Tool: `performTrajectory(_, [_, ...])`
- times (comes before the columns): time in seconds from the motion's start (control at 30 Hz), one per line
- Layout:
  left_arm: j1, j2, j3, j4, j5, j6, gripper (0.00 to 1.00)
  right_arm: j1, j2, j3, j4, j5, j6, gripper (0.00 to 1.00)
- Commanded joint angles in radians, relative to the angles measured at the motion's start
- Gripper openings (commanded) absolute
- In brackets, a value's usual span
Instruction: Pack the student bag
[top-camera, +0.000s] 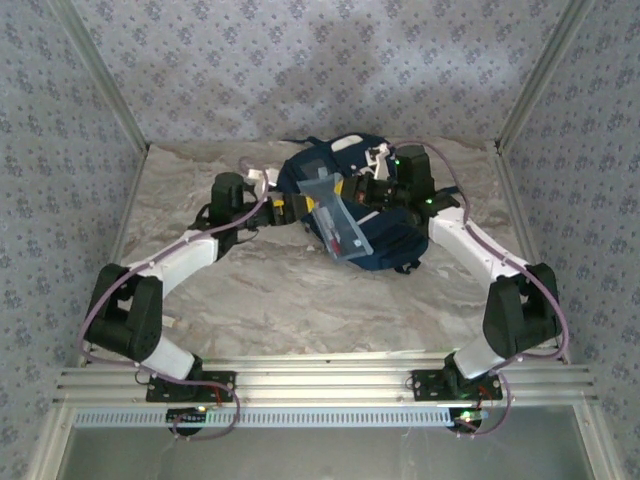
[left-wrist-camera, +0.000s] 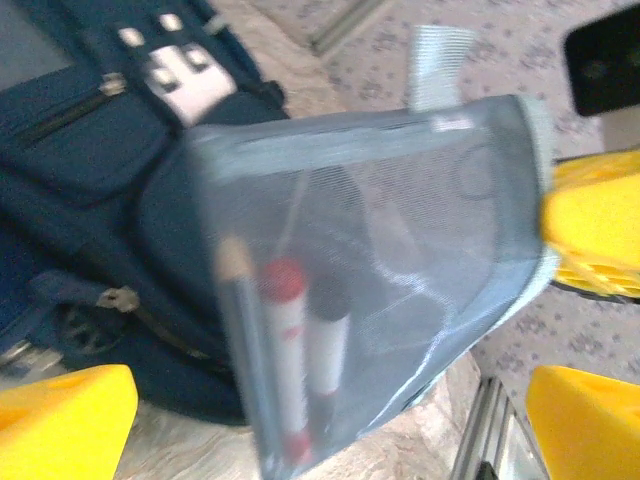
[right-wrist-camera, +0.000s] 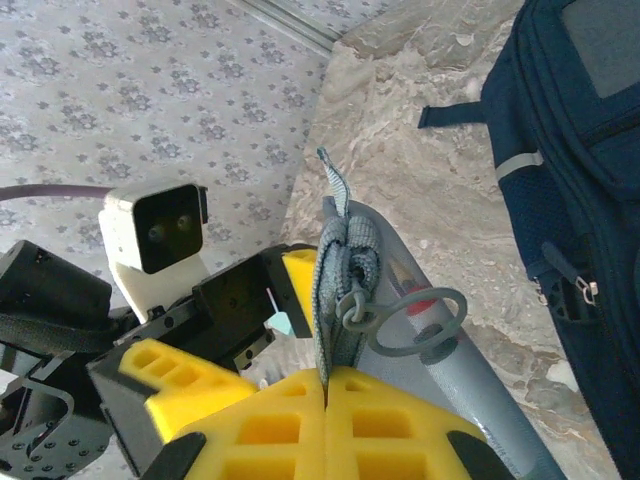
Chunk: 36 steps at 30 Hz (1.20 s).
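Yellow-fingered right gripper (right-wrist-camera: 325, 385) clamped shut on bunched corner of grey mesh pencil pouch (right-wrist-camera: 470, 400); ring pull (right-wrist-camera: 405, 325) dangles beside pads. Left gripper (left-wrist-camera: 325, 430) jaws wide apart, pouch hanging ahead between them, ungripped; markers (left-wrist-camera: 305, 350) visible inside. Navy student bag (top-camera: 400, 240) lies on marbled table (top-camera: 300, 300), just beyond left gripper, beneath pouch and right gripper.

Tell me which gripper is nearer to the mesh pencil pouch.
Right. The right gripper is shut on the edge of the mesh pencil pouch, just below its ring pull; the left gripper is open, its fingers not touching it.
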Motion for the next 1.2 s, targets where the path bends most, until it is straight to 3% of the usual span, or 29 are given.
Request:
performTrajectory(0.0, [-0.021, 0.042, 0.066, 0.039, 0.075, 0.050, 1.00, -0.020, -0.041, 0.029, 0.038, -0.061, 0.043, 0.00])
performTrajectory(0.37, [-0.052, 0.143, 0.155, 0.068, 0.103, 0.033, 0.99, -0.048, -0.078, 0.008, 0.129, -0.093, 0.127, 0.00])
performTrajectory(0.67, [-0.106, 0.161, 0.191, 0.126, 0.148, -0.019, 0.94, -0.062, -0.055, -0.061, 0.216, -0.080, 0.171, 0.00])
performTrajectory(0.73, [-0.110, 0.156, 0.186, 0.135, 0.160, -0.031, 0.89, -0.070, -0.051, -0.068, 0.221, -0.076, 0.169, 0.00])
performTrajectory(0.87, [-0.110, 0.147, 0.173, 0.136, 0.175, -0.056, 0.63, -0.085, -0.035, -0.072, 0.233, -0.065, 0.169, 0.00])
performTrajectory(1.0, [-0.111, 0.137, 0.171, 0.132, 0.172, -0.072, 0.47, -0.089, -0.016, -0.073, 0.241, -0.062, 0.167, 0.00])
performTrajectory(1.17, [-0.111, 0.144, 0.184, 0.103, 0.158, -0.076, 0.35, -0.088, -0.002, -0.073, 0.245, -0.059, 0.164, 0.00])
